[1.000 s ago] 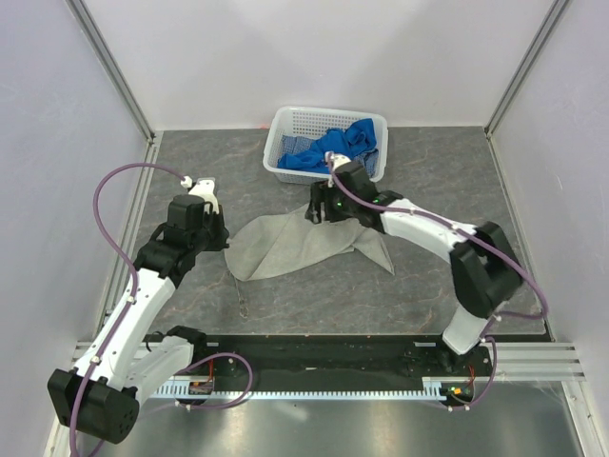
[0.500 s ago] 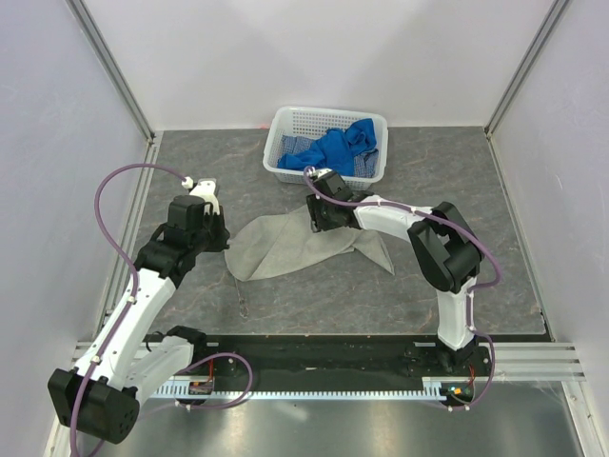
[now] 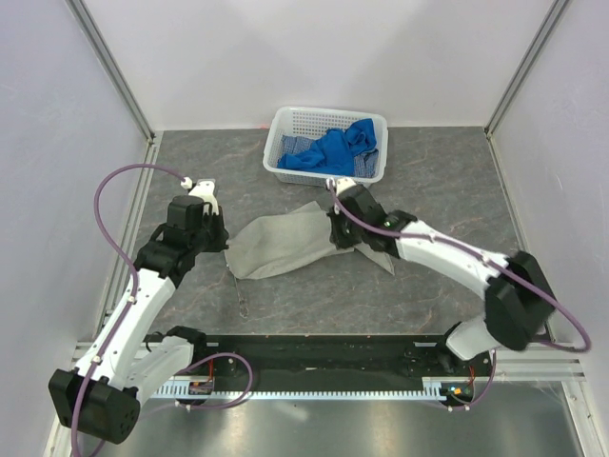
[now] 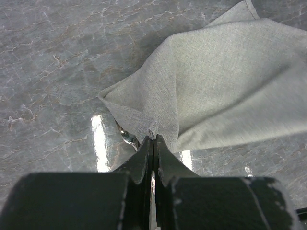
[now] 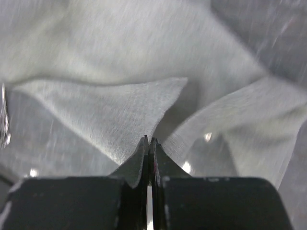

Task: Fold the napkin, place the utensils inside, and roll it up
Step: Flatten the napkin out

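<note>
Top view: the napkin [image 3: 285,243] lies bunched mid-table, well apart from the side walls [image 3: 57,143], with the basket [image 3: 282,143] of blue cloths [image 3: 333,148] near its far edge. The left gripper [image 3: 225,246] meets its left corner and the right gripper [image 3: 340,236] its right part.

Left wrist: jaws together, pinching that corner; the fork [image 4: 125,135] glints just beneath.

Right wrist: jaws together, clamping a raised fold.

The napkin [image 3: 285,243] is a plain grey-beige cloth. It lies rumpled and loosely folded over itself, stretched from left to right. Its pointed left corner is pinched between the closed jaws of the left gripper [image 4: 153,139]. A raised fold near its right side is pinched by the right gripper [image 5: 148,140]. The fork [image 3: 238,293], slim and silver, lies flat, its far end tucked under the napkin's left corner.
</note>
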